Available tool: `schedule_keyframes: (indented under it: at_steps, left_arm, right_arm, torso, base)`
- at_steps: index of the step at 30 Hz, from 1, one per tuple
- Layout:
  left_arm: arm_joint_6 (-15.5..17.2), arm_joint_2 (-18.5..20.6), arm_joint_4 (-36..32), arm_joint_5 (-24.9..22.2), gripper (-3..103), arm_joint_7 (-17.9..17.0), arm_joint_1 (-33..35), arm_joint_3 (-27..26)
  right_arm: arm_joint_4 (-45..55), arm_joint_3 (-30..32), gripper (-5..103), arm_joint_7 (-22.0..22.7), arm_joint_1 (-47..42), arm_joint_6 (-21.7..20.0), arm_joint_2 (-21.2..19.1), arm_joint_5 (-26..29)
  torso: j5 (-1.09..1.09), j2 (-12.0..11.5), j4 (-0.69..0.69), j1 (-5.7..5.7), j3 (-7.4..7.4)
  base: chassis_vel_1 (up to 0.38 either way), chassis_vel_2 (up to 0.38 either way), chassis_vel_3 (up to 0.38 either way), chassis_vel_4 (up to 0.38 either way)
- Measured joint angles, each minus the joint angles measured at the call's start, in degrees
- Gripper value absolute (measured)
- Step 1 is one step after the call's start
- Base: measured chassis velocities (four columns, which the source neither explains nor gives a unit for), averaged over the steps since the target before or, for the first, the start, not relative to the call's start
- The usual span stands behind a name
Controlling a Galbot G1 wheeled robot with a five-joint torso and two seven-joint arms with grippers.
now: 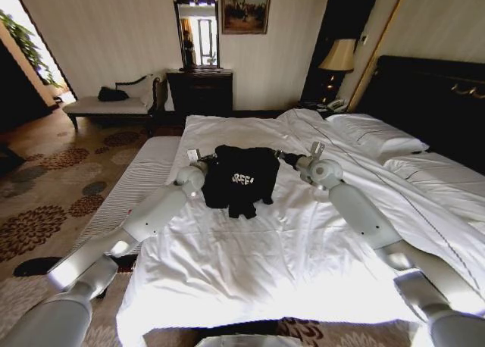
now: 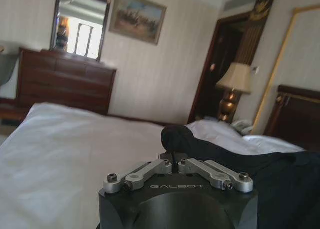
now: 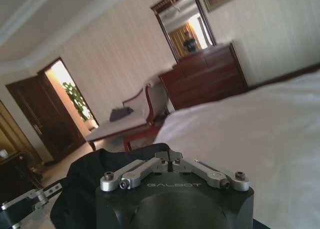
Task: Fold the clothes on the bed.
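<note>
The clothes, a black T-shirt [image 1: 241, 179] with white chest lettering, hang from my two grippers over the middle of the bed [image 1: 250, 256], whose sheets are white. My left gripper [image 1: 198, 159] is at the shirt's left edge and my right gripper [image 1: 292, 159] at its right edge. In the left wrist view the left gripper [image 2: 173, 164] is shut, with a knot of the black T-shirt [image 2: 176, 136] pinched and standing up from its tips. The right gripper [image 3: 169, 158] is shut too, against the black T-shirt [image 3: 95, 184] spread behind it.
A grey-striped bench [image 1: 140, 182] runs along the bed's left side. Pillows [image 1: 377, 136] and the dark headboard [image 1: 432, 97] are on the right. A chaise longue [image 1: 114, 104], a dark dresser [image 1: 199, 91] and a lamp [image 1: 339, 57] stand by the far wall.
</note>
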Motion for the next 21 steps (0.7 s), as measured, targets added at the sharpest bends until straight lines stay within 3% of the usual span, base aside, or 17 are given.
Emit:
schedule_keyframes:
  at_steps: [8, 19, 21]
  left_arm:
    - [0.62, 2.55, -2.41, -5.03, 1, -0.07, -10.32, 1.74]
    - [1.76, 4.92, -0.61, -10.39, 1, 1.18, -20.79, 3.62]
    - [2.12, 6.39, -1.04, -13.77, 1, 1.41, -25.80, 4.42]
  right_arm:
    - [2.00, -2.12, 0, 2.17, 9.89, -1.24, -4.81, 6.58]
    - [-2.22, -7.50, 0, 2.79, 25.04, -2.11, -6.67, 11.87]
    - [-3.28, -8.79, 0, 2.68, 29.41, -2.37, -7.13, 13.58]
  torso:
    - [-0.01, 0.00, 0.03, 0.00, 0.00]
    - [-0.03, 0.00, 0.04, 0.01, 0.01]
    - [-0.01, 0.00, 0.01, 0.00, 0.00]
  base:
    - [0.000, 0.000, 0.000, 0.000]
    - [0.000, 0.000, 0.000, 0.000]
    - [0.000, 0.000, 0.000, 0.000]
